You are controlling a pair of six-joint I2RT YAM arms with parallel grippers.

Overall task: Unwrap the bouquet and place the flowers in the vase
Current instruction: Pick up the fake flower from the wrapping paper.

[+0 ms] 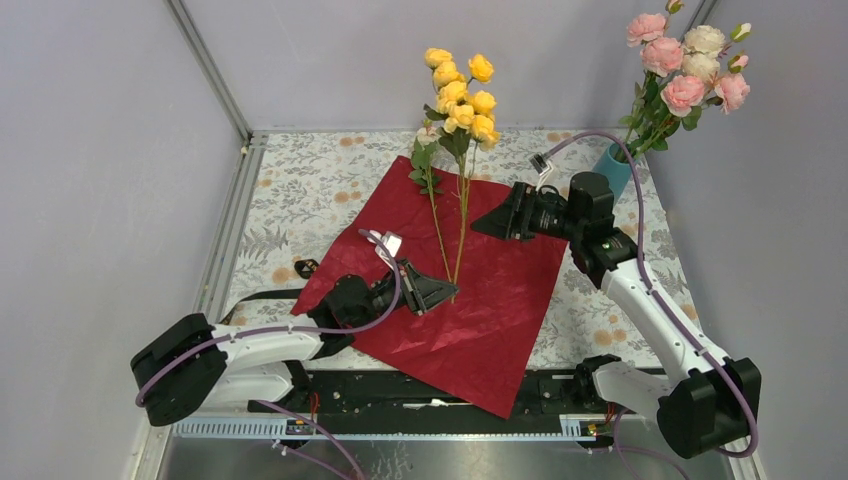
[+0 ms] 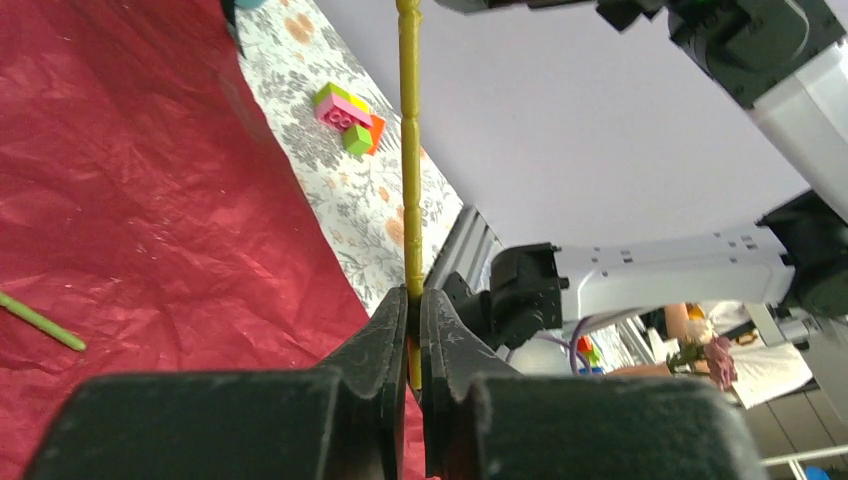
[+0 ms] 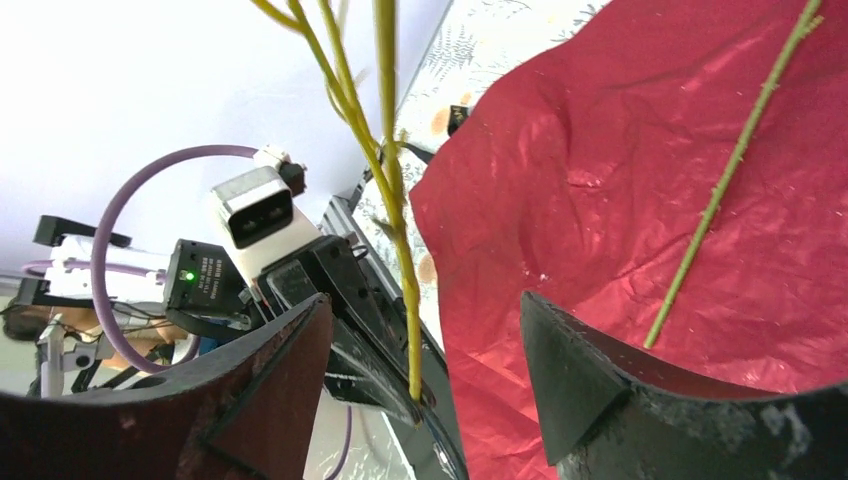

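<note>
Yellow flowers point(image 1: 460, 95), held over the spread red paper point(image 1: 500, 300). Their long stem is pinched at its foot between the pressed-together jaws of the left gripper point(image 1: 440, 292). From there it slants up and well away toward the back wall, so its long axis is far from vertical.

The right gripper point(image 1: 490, 215) hangs just to the right of the stem, about halfway up it. Its jaws are spread wide and hold nothing, and the gap faces the stem. In the right wrist view the stem lines up with that gap but appears to lie beyond the fingertips, not yet between them.

A second stem point(image 3: 730, 170) lies flat on the paper.

The vase point(image 1: 612, 168) stands at the back right, behind the right gripper, holding pink and cream blooms point(image 1: 685, 60). The right arm is the nearer one to it. A handover would probably mean the right jaws closing across the slanting stem above the left grip.
</note>
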